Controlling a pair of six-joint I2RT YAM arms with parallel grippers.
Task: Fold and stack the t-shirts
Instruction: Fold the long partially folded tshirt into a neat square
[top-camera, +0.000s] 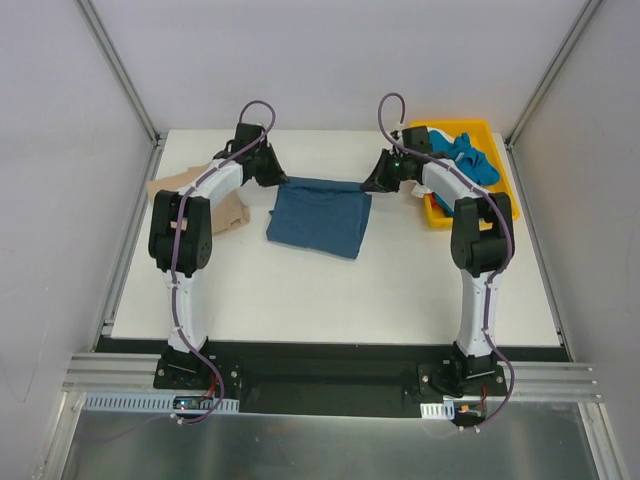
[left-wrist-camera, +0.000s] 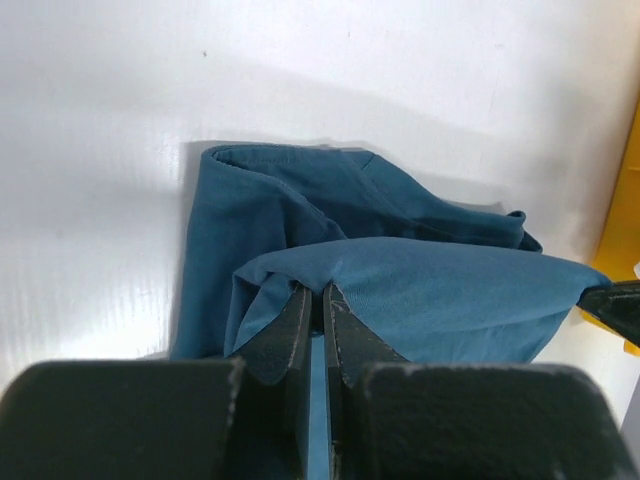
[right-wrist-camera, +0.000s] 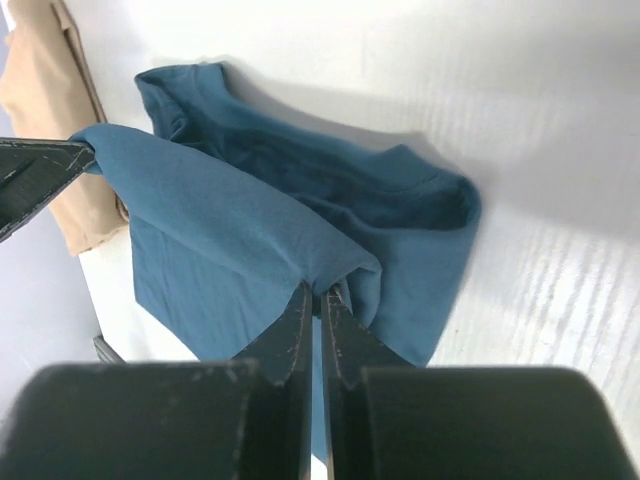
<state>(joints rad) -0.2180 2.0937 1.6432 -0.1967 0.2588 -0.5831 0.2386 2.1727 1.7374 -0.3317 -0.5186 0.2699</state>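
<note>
A dark teal-blue t-shirt (top-camera: 320, 217) lies in the middle of the table, its far edge lifted and stretched between both grippers. My left gripper (top-camera: 283, 181) is shut on the far left corner of that t-shirt (left-wrist-camera: 420, 290). My right gripper (top-camera: 366, 186) is shut on its far right corner (right-wrist-camera: 230, 220). In the wrist views the held edge hangs taut above the lower layer of cloth. A tan-beige t-shirt (top-camera: 225, 208) lies at the left, partly under my left arm. A brighter blue t-shirt (top-camera: 470, 158) is bunched in the yellow tray (top-camera: 440, 215).
The yellow tray stands at the far right, close behind my right arm. Metal frame posts (top-camera: 122, 70) rise at the table's back corners. The tan-beige t-shirt (right-wrist-camera: 45, 110) shows at the top left of the right wrist view.
</note>
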